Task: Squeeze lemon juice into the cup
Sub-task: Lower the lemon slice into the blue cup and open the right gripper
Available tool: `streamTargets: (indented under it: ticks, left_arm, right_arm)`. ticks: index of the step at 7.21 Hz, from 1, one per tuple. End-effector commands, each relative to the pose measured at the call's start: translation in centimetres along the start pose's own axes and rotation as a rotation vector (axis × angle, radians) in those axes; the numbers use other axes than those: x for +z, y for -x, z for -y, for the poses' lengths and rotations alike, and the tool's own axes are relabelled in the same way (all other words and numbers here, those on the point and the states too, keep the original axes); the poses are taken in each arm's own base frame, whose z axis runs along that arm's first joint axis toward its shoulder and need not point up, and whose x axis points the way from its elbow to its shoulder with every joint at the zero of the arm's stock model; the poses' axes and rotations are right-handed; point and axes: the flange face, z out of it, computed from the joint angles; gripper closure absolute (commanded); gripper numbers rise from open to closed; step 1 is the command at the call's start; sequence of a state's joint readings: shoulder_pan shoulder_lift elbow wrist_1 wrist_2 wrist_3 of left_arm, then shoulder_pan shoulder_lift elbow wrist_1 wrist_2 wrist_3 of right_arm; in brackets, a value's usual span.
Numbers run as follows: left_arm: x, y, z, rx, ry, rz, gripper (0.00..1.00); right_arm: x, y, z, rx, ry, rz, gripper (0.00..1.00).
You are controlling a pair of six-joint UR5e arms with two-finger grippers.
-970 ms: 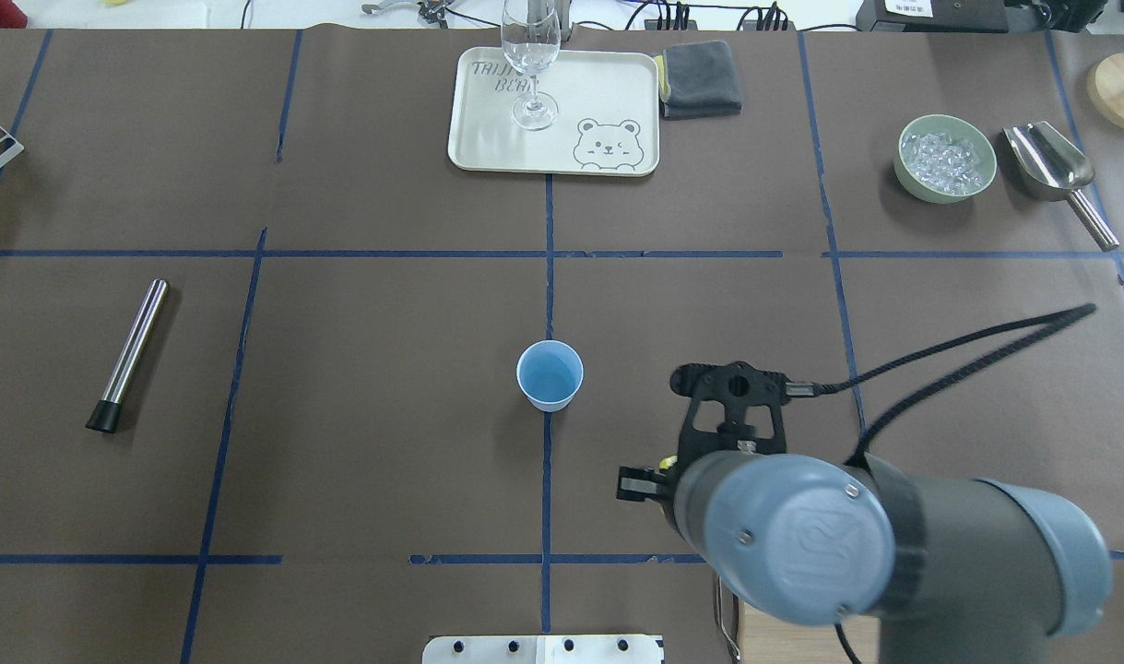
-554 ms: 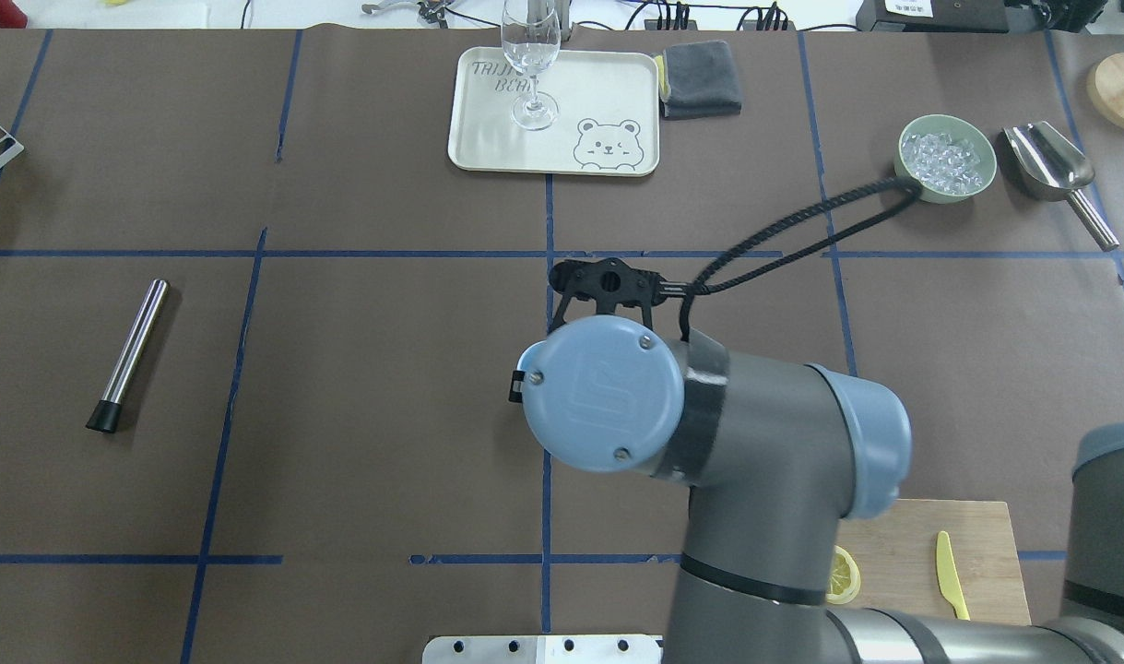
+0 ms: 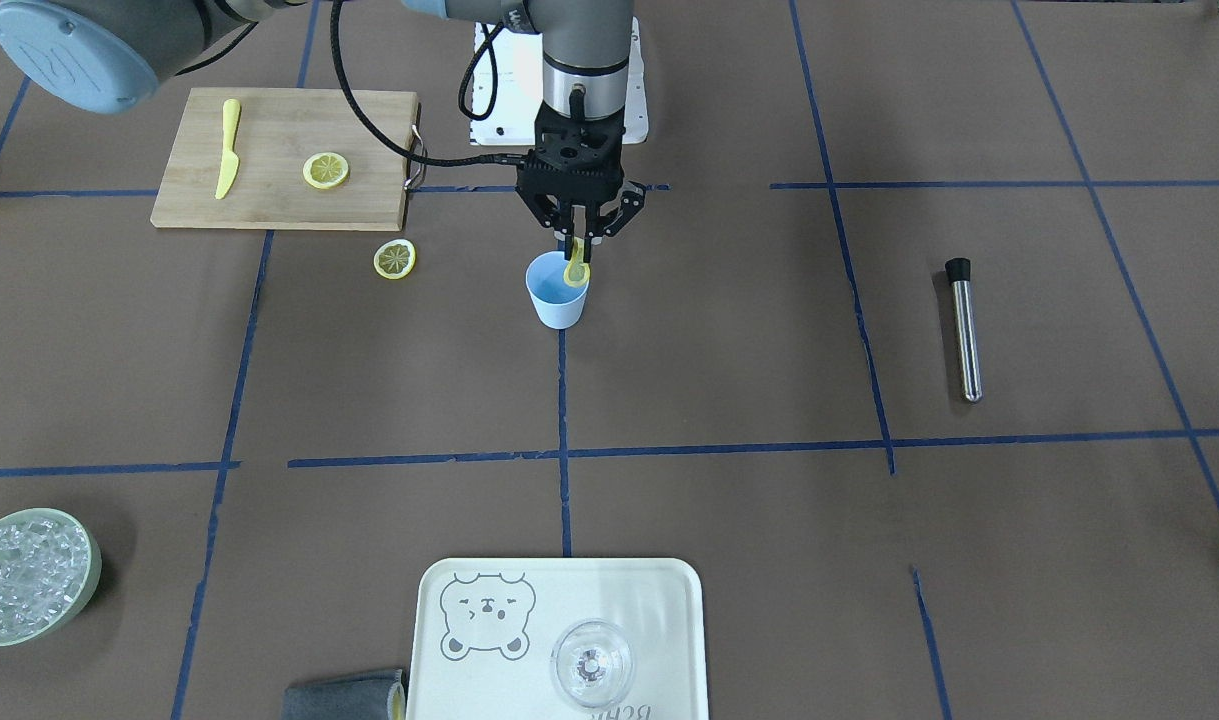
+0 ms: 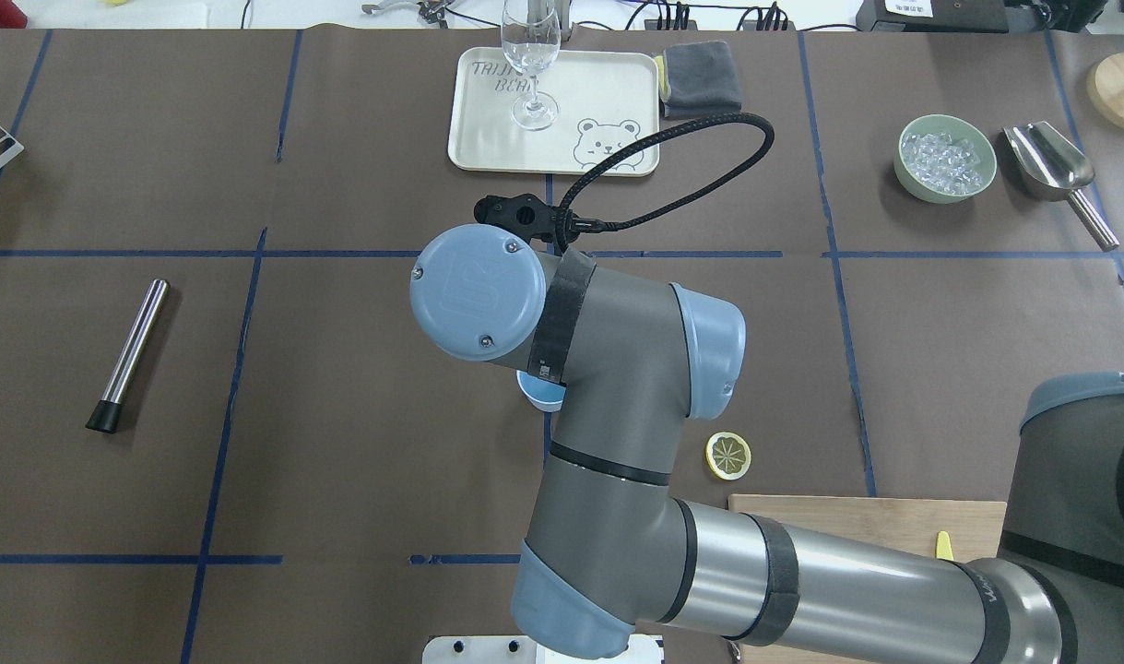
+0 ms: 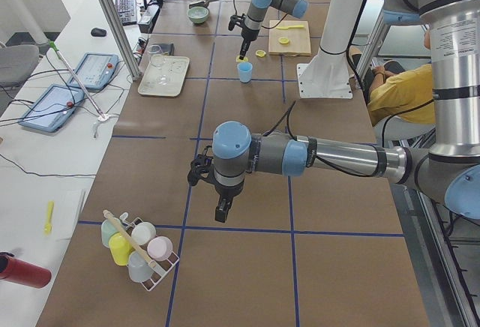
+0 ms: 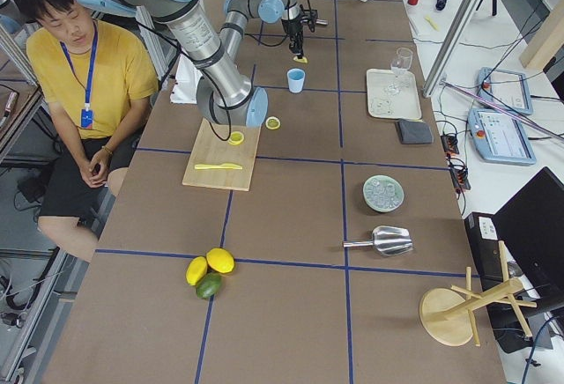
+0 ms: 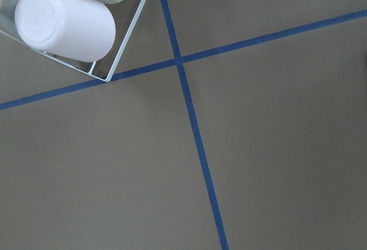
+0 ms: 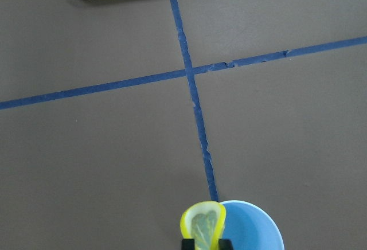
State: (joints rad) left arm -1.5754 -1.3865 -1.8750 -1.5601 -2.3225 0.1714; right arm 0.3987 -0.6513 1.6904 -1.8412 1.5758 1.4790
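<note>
R gripper (image 3: 576, 246) hangs straight above the cup (image 3: 557, 298), fingers narrow, pinching a lemon slice (image 3: 575, 272) by its upper edge. Slice shows its cut face to the front cam, bent a bit between the pads, lower part at about the cup's rim level. Wrist cam: lemon slice (image 8: 202, 222) sits over the cup (image 8: 252, 230) rim on the robot's-left side, not over the middle of the mouth. No juice seen in the cup; inside looks plain blue, but too small to be sure.

L gripper (image 5: 222, 213) is well apart from the cup, by the mug rack (image 5: 139, 256). Fingers wide or narrow: we cannot tell; its wrist cam shows none.

Step in hand, our read: the squeeze proper, barely begun. To do it well:
- shift wrist a touch toward cup centre first, so drips fall inside, not down the outer wall.
- have the slice low, at rim level, w/o touching the cup; cup looks light, prob. tips or slides easily.
- close slowly; slice is thin and likely slippery, so a hard pinch at the rind edge may pop it out sideways.
- pause closed a moment for the drip.

Also noted: second slice (image 3: 394, 259) lies on the table near the cup, on the cutting board (image 3: 269, 205) side; third slice (image 3: 326, 170) lies on the board.
</note>
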Motion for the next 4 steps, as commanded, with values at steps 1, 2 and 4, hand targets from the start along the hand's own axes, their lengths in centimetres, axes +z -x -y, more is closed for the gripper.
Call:
streamTargets:
  ticks: [1, 2, 4]
  left_arm:
    - [0.09, 0.06, -0.15, -0.002, 0.002, 0.0, 0.0]
    - [0.05, 0.04, -0.07, -0.001, 0.001, 0.0, 0.0]
    - [0.05, 0.04, -0.07, -0.002, 0.001, 0.0, 0.0]
  right_arm:
    - [0.66, -0.23, 0.22, -0.011, 0.016, -0.008, 0.73]
    - [1.17, -0.68, 0.18, -0.032, 0.017, -0.017, 0.29]
    - [0.71, -1.11, 0.09, -0.045, 0.02, -0.004, 0.0]
